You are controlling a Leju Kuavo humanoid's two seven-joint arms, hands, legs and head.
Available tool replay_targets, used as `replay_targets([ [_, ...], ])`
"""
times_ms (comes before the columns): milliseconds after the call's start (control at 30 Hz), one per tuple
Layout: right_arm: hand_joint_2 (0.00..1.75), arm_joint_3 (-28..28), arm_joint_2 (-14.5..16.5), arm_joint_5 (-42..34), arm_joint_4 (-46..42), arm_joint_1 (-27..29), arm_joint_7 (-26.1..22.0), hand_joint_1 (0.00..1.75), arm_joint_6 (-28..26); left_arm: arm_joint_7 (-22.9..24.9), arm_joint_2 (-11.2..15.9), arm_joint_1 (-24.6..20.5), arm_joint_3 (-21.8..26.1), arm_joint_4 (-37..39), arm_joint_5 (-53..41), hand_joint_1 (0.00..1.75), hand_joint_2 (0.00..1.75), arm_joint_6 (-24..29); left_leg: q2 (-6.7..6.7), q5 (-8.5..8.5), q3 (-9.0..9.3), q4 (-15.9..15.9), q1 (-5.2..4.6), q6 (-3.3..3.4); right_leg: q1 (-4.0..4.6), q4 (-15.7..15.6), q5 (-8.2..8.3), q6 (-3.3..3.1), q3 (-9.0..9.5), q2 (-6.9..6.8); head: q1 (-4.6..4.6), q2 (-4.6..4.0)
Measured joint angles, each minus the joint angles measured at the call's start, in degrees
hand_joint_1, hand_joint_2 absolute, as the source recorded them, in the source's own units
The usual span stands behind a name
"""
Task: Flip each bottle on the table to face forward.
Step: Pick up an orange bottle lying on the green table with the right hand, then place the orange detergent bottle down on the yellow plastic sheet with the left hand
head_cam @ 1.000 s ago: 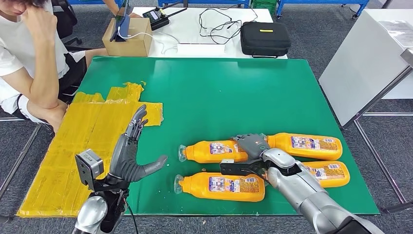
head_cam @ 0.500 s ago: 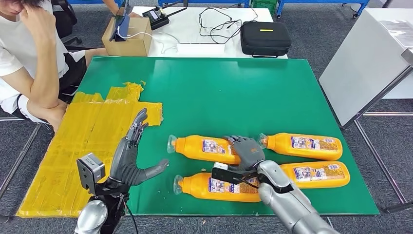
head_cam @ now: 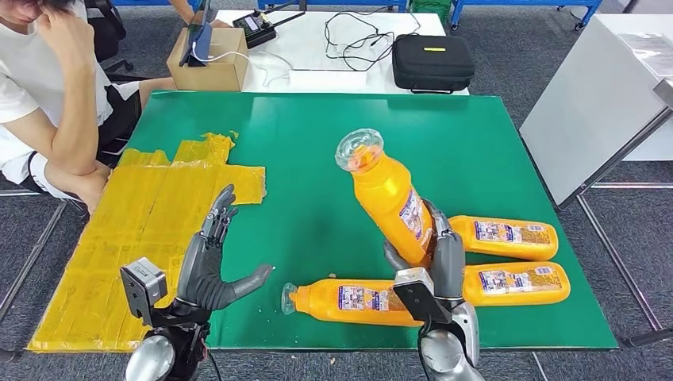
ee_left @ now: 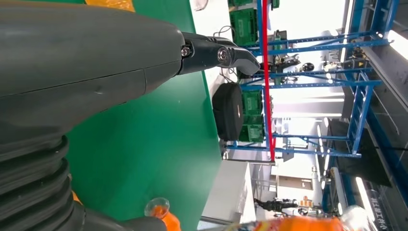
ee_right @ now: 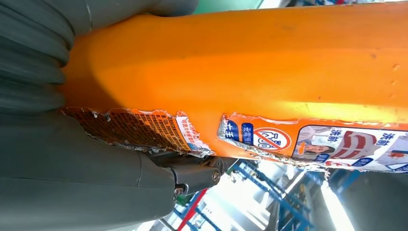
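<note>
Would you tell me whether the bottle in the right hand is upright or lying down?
Nearly upright: the right hand holds the orange bottle tilted, cap up.

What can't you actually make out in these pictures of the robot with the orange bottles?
- Head view: the base of the raised bottle is covered by the right hand.
- Head view: part of the nearest lying bottle sits behind the right wrist.
- Right wrist view: the torn label has print too small to read.
- Left wrist view: the left hand blocks much of the green table.
</note>
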Motion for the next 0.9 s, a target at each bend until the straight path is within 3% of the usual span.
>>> replay_targets([
  [367, 1.75, 0.55, 1.73, -1.14, -1.17, 1.05, -1.99, 1.75, 5.37, 0.25, 0.04, -0.26, -1.09, 0.00, 0.22, 0.00, 1.75, -1.51, 0.06, 0.01, -0.01, 0.00, 0.02, -0.01, 0.02, 0.01, 0.03, 0.03, -0.01, 0.00, -0.01, 0.00],
  [900, 1.75, 15.57, 5.34, 6.85, 8.37, -2.27, -2.80, 1.75, 5.59, 2.19, 0.40, -3.73, -5.72, 2.92, 2.36, 0.00, 1.75, -5.64, 0.10, 0.05, -0.05, 0.00, 0.02, -0.06, 0.01, 0.05, 0.03, 0.03, -0.08, 0.00, 0.00, 0.00],
])
